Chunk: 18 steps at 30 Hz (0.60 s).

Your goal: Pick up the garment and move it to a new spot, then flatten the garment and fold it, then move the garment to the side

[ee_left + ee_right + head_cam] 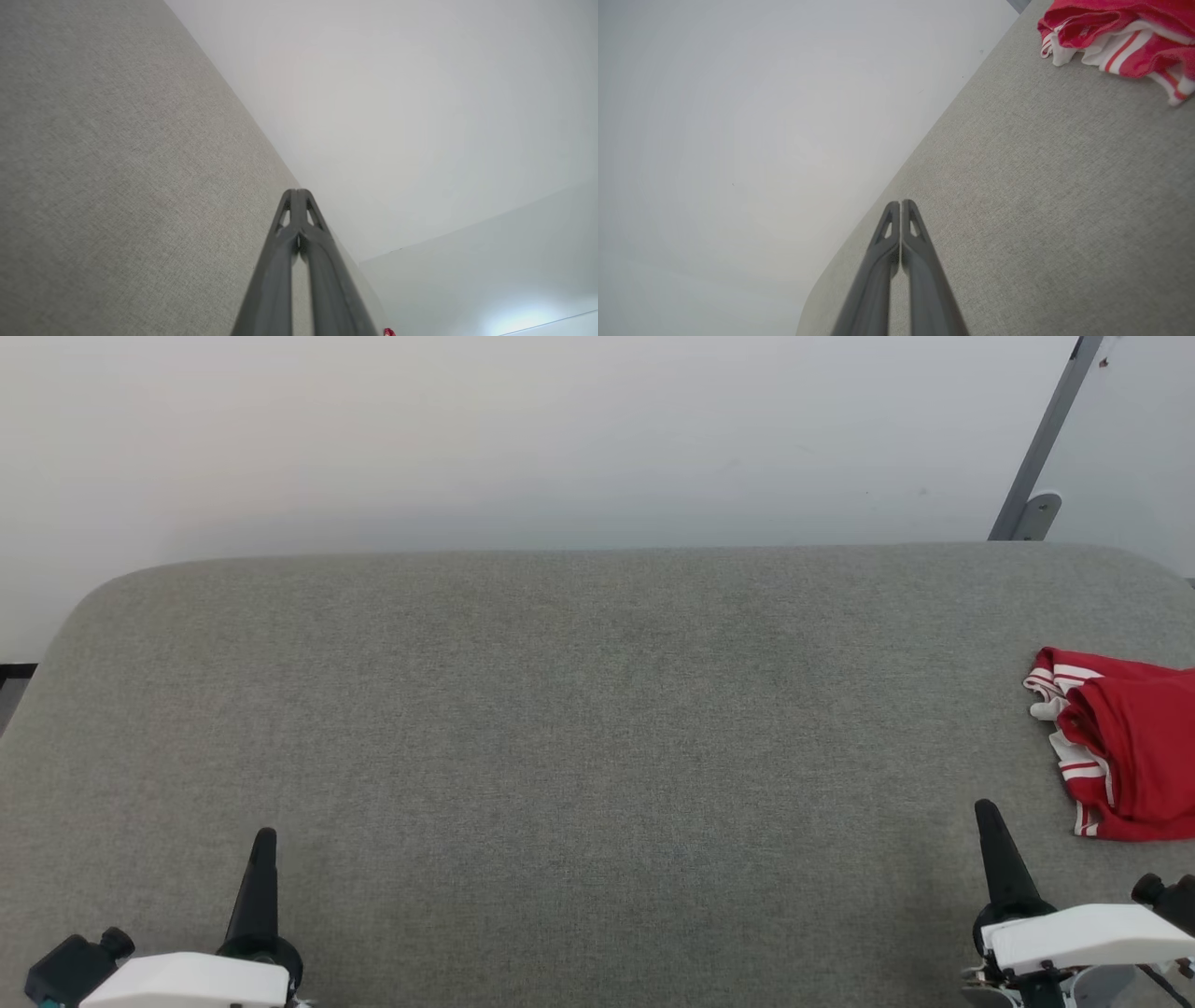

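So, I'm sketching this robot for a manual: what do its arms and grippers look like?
The left gripper and the right gripper look alike: two long, tapering dark grey fingers with small triangular cut-outs near the tips. Each rises from a round black collar on a smooth white wrist casing, with a black knobbed module beside it.

left claw [264, 845], lower left of head frame: long dark tapered fingers [256, 901], round black collar [273, 952] at the base, smooth white left shell [187, 982] behind it, black knobbed block [75, 969] with a teal fleck at its lower edge. right claw [990, 814], lower right: same build, white wedge right shell [1083, 933], black knob [1167, 894], small metal hardware [980, 975] and thin dark cable [1158, 980] under it. wrist views: matte dark-grey fingers [273, 280] [920, 280], triangular cut-outs near the tips.
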### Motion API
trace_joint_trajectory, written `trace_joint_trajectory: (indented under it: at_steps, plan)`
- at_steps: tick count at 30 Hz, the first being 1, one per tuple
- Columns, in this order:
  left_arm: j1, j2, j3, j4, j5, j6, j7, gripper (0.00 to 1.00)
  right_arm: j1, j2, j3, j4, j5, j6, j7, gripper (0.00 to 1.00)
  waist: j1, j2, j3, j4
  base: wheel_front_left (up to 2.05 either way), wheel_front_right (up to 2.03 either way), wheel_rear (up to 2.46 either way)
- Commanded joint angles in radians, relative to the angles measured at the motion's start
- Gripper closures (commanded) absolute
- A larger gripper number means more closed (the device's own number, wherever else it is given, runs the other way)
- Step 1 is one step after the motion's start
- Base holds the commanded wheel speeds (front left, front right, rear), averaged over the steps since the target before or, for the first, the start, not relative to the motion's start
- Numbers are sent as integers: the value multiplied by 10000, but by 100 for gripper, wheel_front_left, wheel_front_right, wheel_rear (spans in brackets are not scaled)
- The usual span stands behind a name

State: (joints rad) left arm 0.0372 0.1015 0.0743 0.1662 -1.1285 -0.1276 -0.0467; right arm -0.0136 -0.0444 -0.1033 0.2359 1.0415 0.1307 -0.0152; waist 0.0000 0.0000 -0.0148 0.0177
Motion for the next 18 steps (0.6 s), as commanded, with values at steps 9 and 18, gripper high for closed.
trace_joint_trajectory:
  at_steps: [9,18]
  plan:
    - [-494,-39,99,91,-1019,-29,301,100,-383,-58,-48,-38,1147,1,277,100,0,0,25,-25,0,0,0]
    - [-678,-108,134,212,-1686,-33,506,100,-491,-63,-60,-17,1918,1,448,100,0,0,46,-46,0,0,0]
